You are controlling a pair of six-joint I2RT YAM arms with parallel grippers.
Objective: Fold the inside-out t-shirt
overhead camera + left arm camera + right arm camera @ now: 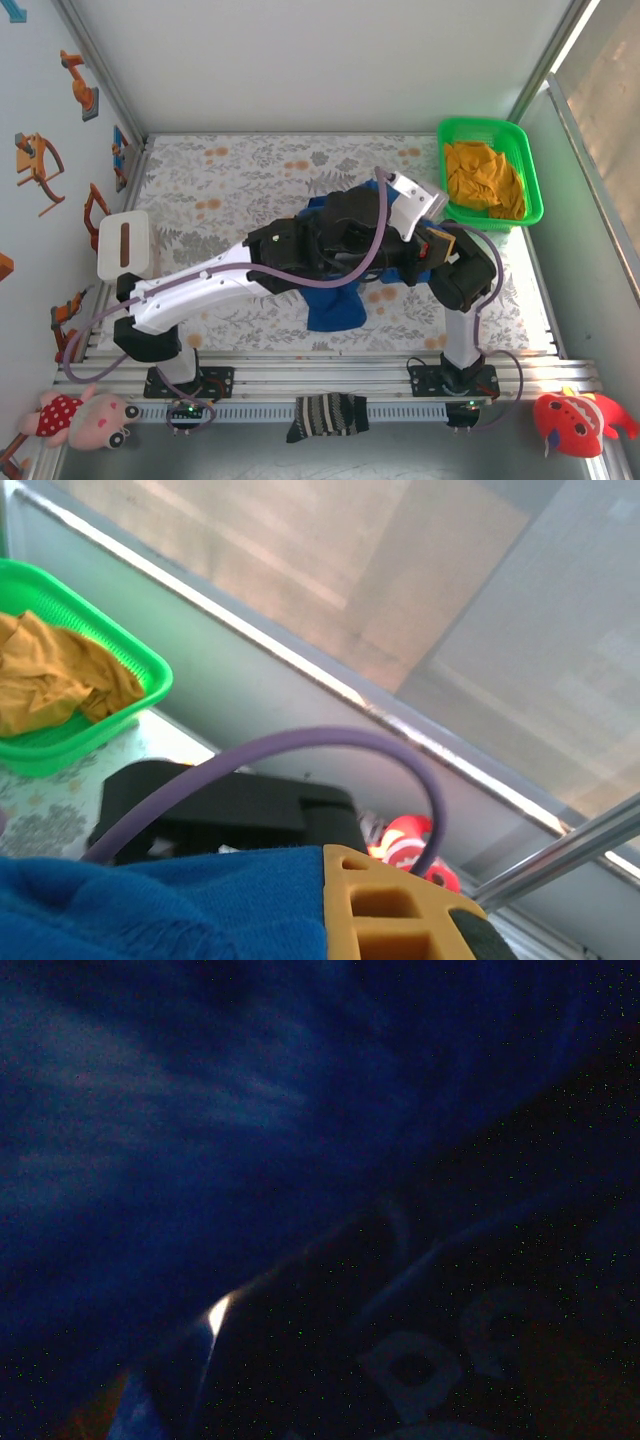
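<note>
My arms crowd over the bunched t-shirt, cloth burying my right jaws, lapping my left jaws, whether either grips I cannot tell; risk: lifting a blind wad, arms fouling.

T-shirt, top view: mostly covered by the left arm and right arm, which cross above it. Only its near flap and a far sliver show.

Left wrist view: the shirt and the yellow finger beside it are cut off by the bottom edge. Jaw state cannot be determined.

Right wrist view: dark, blurred blue cloth. Shapes below it are illegible.
</note>
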